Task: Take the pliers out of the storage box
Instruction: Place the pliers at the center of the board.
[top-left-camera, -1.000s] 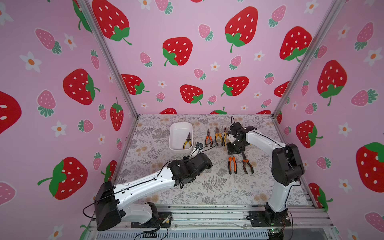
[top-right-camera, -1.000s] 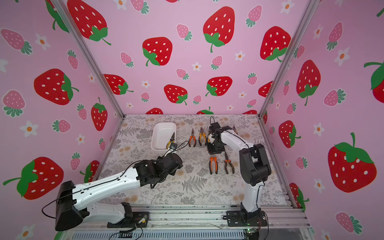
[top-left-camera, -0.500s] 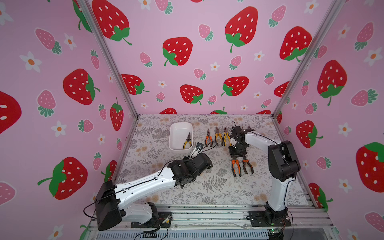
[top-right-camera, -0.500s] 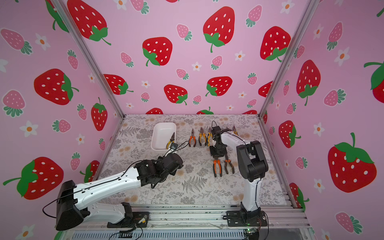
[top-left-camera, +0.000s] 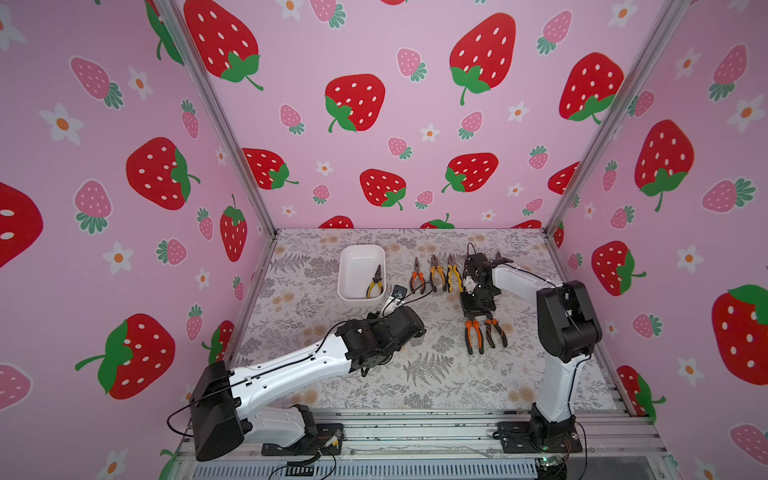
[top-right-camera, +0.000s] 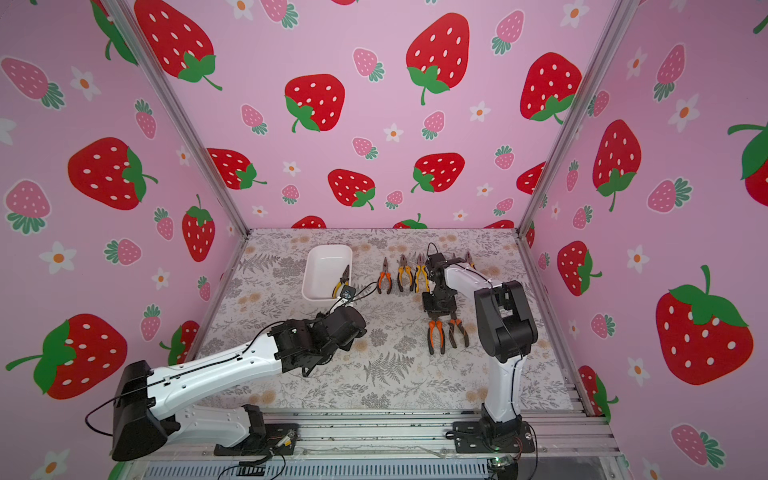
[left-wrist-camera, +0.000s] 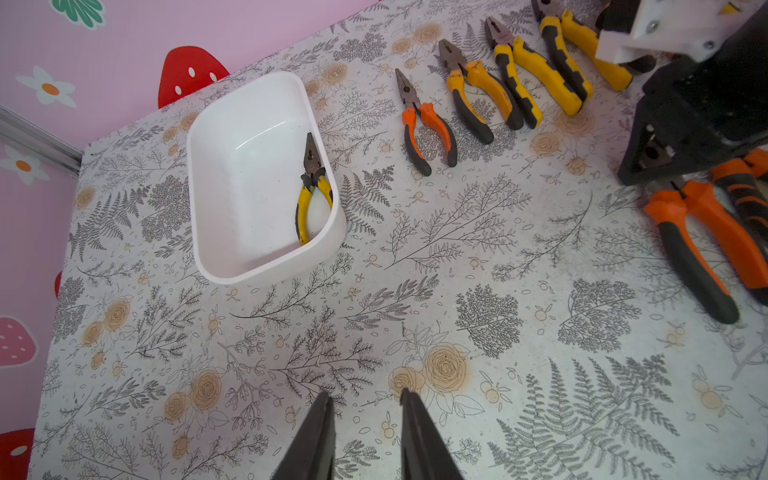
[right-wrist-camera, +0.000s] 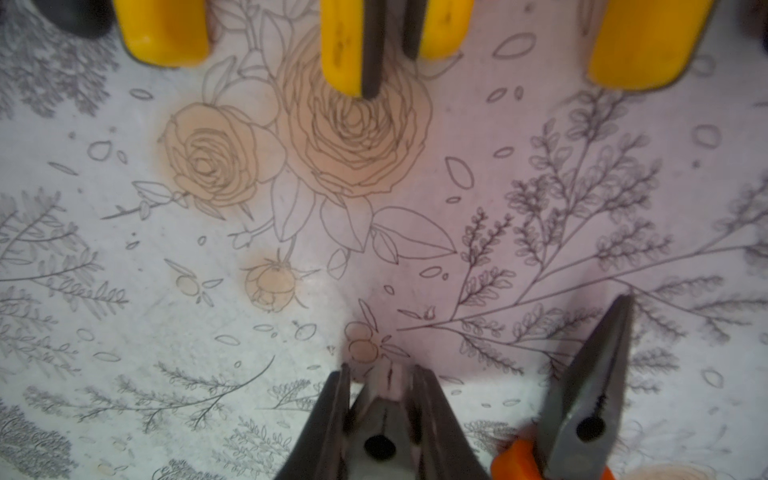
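Orange pliers are clamped in the right tool, low on the worktop, maybe to join the row, while the left tool hangs apart and empty near the storage box with one yellow pair inside.

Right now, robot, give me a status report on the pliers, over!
Left end effector open, empty. Right end effector shut on orange pliers. In storage box: yellow pliers, nothing blocking them.
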